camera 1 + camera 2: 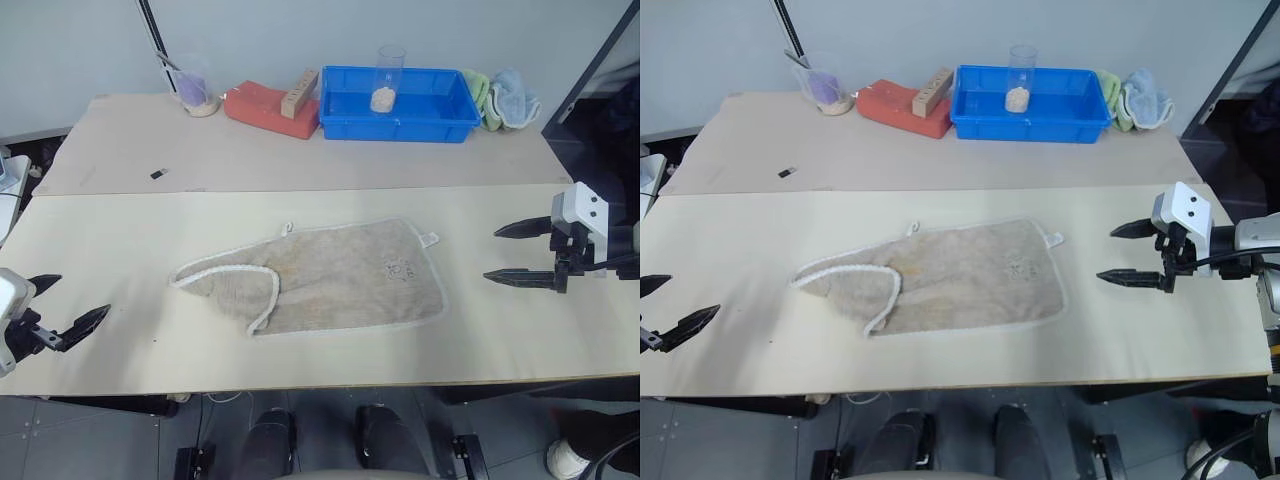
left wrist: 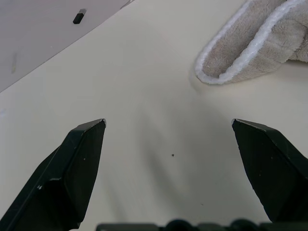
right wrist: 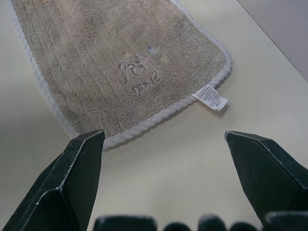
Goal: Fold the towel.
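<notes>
While your arms hung at the frame's edges, the long cream tabletop [image 1: 130,230] filled the middle, and the beige terry towel with white stitched edging [image 1: 340,275] lay at its centre, left end folded over. Your right gripper [image 1: 508,253] sat at mid-right, jaws spread and empty; your left gripper [image 1: 72,302], lower left, likewise.
</notes>
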Controlling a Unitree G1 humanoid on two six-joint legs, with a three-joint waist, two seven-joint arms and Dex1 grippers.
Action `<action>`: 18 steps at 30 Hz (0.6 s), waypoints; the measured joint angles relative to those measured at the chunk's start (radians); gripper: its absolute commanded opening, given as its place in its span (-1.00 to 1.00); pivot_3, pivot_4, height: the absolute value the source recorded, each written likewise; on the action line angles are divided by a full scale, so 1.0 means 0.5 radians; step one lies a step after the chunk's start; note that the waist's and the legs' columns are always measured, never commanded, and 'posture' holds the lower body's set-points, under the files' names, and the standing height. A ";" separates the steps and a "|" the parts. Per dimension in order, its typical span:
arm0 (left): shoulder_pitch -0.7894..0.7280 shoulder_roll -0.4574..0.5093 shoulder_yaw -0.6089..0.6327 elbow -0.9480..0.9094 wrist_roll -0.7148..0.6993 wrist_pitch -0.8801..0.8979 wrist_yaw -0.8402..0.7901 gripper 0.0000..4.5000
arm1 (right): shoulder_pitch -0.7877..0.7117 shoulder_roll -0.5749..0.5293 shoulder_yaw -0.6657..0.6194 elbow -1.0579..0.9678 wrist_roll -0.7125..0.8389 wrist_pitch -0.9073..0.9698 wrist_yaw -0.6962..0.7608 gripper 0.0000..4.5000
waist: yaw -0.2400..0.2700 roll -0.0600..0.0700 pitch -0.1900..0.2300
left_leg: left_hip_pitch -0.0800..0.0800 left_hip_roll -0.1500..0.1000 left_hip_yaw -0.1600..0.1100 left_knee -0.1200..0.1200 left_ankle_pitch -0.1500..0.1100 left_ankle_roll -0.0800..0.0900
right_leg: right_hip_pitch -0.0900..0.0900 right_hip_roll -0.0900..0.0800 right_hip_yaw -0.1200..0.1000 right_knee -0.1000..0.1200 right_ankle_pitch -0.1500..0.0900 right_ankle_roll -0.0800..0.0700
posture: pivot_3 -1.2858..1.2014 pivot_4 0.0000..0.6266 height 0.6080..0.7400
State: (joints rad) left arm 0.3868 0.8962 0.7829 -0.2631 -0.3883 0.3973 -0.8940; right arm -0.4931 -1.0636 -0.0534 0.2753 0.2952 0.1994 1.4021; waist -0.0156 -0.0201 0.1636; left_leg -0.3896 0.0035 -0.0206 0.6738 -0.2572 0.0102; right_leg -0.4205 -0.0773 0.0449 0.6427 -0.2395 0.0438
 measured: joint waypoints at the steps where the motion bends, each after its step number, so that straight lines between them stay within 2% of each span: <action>1: 0.000 0.000 0.000 0.000 0.000 0.000 0.000 1.00 | 0.000 0.000 0.000 0.000 0.000 0.000 0.000 0.96 | 0.000 0.000 0.000 | 0.000 0.000 0.000 0.000 0.000 0.000 | 0.000 0.000 0.000 0.000 0.000 0.000 | 0.03 -0.52 1.00; 10: -0.083 0.022 -0.010 0.007 -0.077 0.056 -0.122 1.00 | 0.055 0.029 -0.001 -0.053 0.005 0.023 -0.030 0.96 | 0.004 0.000 0.000 | 0.000 0.000 0.000 0.000 0.000 0.000 | 0.000 0.000 -0.001 0.000 0.000 0.000 | 0.03 -0.52 1.00; 14: -0.272 0.051 -0.167 0.002 -0.107 0.048 -0.159 1.00 | 0.095 0.069 -0.006 -0.155 0.017 0.075 -0.065 0.96 | 0.006 0.000 0.000 | 0.000 -0.001 0.000 0.001 0.000 0.000 | 0.000 0.000 0.000 0.002 0.000 0.000 | 0.03 -0.52 1.00; 18: -0.508 0.066 -0.472 -0.028 -0.155 0.059 -0.198 1.00 | 0.170 0.079 -0.035 -0.332 0.092 0.183 -0.104 0.96 | 0.007 0.000 0.000 | -0.001 -0.002 -0.002 0.001 0.000 0.000 | 0.000 0.000 0.000 0.003 0.000 0.000 | 0.03 -0.52 1.00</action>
State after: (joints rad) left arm 0.1326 0.9291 0.5470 -0.2769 -0.4656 0.4266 -0.9930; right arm -0.4083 -1.0242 -0.0708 0.1095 0.3411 0.2909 1.3501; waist -0.0122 -0.0201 0.1636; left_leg -0.3902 0.0026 -0.0214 0.6743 -0.2571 0.0101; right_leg -0.4205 -0.0773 0.0448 0.6441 -0.2394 0.0439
